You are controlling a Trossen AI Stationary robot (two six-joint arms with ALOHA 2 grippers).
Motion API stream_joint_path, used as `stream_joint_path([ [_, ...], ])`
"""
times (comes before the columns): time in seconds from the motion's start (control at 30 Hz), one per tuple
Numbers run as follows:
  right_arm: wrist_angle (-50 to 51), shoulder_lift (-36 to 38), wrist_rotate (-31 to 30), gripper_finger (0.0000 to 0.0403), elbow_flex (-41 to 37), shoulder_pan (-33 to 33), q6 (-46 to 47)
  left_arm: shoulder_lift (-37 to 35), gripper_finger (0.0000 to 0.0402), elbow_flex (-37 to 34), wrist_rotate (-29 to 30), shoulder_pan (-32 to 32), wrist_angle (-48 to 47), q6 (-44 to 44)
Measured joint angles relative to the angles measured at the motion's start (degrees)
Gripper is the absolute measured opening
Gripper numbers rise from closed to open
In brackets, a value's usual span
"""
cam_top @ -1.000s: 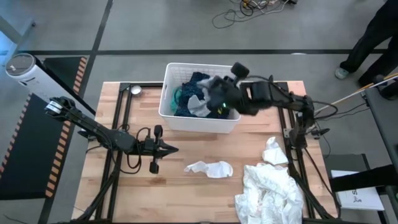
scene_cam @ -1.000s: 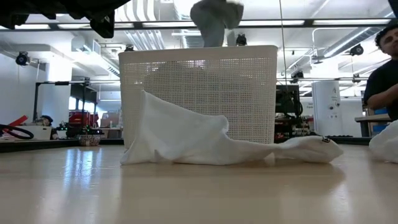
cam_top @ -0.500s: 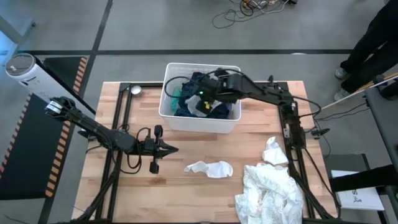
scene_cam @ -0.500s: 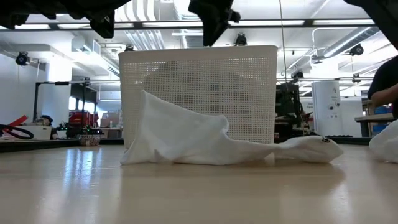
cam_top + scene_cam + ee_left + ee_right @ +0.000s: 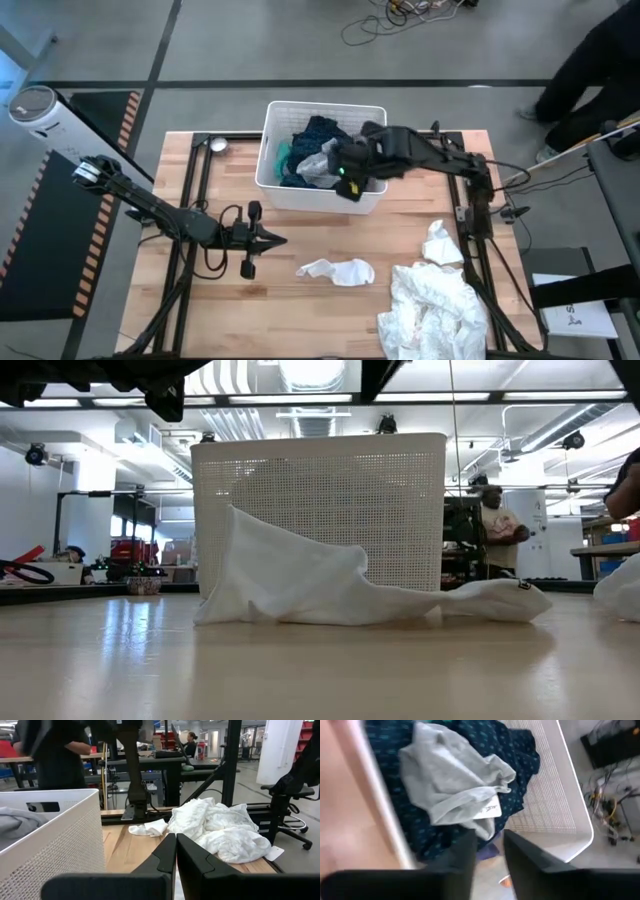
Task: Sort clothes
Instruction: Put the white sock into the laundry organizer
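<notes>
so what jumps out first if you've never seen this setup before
Probably the white slatted basket at the table's far edge, stuffed with dark blue patterned, teal and grey clothes, the grey garment lying on top. The right tool hovers over the basket's near rim with nothing in it. Next, the big crumpled white pile at the table's near right corner, with a smaller white piece alone mid-table.

The high view looks straight down on the whole worktop (image 5: 300,300). The low view sits at worktop height, level, close to a white garment (image 5: 330,585) before the basket (image 5: 320,490). The right wrist view looks down into that basket (image 5: 560,795); the left wrist view faces across the worktop past it.
</notes>
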State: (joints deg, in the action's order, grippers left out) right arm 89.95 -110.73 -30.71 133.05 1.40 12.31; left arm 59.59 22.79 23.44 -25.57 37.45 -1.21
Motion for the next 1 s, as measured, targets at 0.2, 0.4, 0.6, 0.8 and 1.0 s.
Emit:
stream_joint_path([
  [0.2,-0.36,4.45,-4.79,0.0015,-7.28,-9.37,6.87,0.02,0.0,0.0,0.0,-0.27,0.0,0.02],
  [0.4,-4.4,7.94,-2.13,0.0004,-21.82,-18.93,15.62,0.02,0.0,0.0,0.02,-0.25,-0.07,0.0],
  [0.6,-18.06,10.18,1.77,0.0001,-35.52,-27.68,21.73,0.02,0.0,0.0,0.07,-0.27,0.12,-0.88],
  [0.8,-30.77,10.61,3.06,0.0002,-43.14,-33.36,24.58,0.02,0.0,0.0,0.13,-0.27,0.25,-1.05],
  [1.0,-45.36,10.41,3.1,0.0012,-48.78,-34.15,26.01,0.02,0.0,0.0,0.2,-0.27,0.5,-1.19],
])
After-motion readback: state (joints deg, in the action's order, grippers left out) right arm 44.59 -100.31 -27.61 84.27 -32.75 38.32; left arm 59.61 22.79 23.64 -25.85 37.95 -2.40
